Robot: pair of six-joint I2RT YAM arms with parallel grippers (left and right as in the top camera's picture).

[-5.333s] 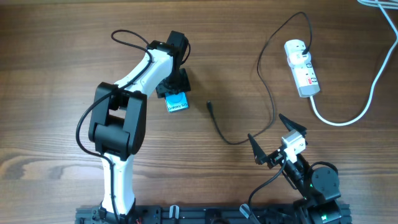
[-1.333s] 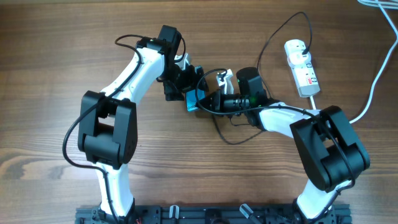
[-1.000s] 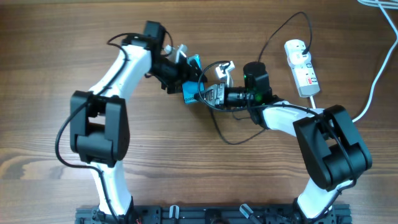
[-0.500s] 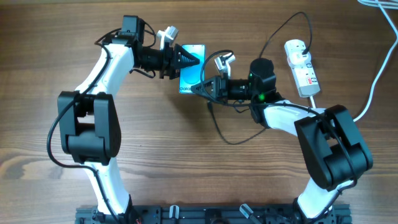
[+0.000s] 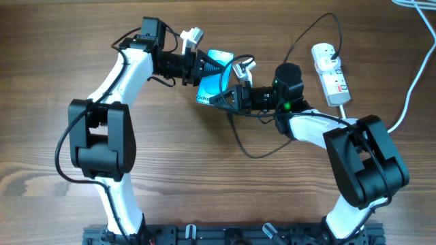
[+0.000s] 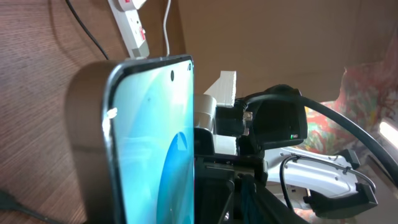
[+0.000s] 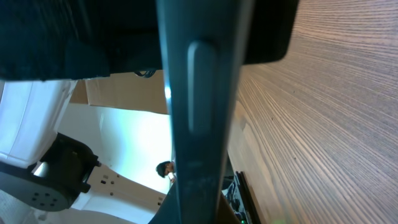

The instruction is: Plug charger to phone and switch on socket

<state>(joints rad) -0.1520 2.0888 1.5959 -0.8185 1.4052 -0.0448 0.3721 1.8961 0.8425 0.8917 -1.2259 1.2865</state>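
Note:
The phone [image 5: 216, 76], teal screen lit, hangs tilted above the table with my left gripper [image 5: 204, 66] closing on its left end. In the left wrist view the phone [image 6: 155, 143] fills the near field, screen facing right. My right gripper [image 5: 225, 99] is shut on the phone's lower end, and the charger [image 5: 253, 155], a thin black cable, lies on the table beneath it. The plug tip itself is on the table too. The right wrist view shows only the phone's dark edge [image 7: 199, 106] with a side button. The white socket [image 5: 330, 76] lies at the far right.
A thick white cord [image 5: 409, 95] loops from the socket towards the right table edge. The charger's cable arcs from the socket's top round to the table's middle. In the left wrist view the socket [image 6: 132, 28] shows behind the phone.
My left gripper has carried the phone up and to the right, tilting its screen. The right gripper has moved in and shut on the phone's lower end.

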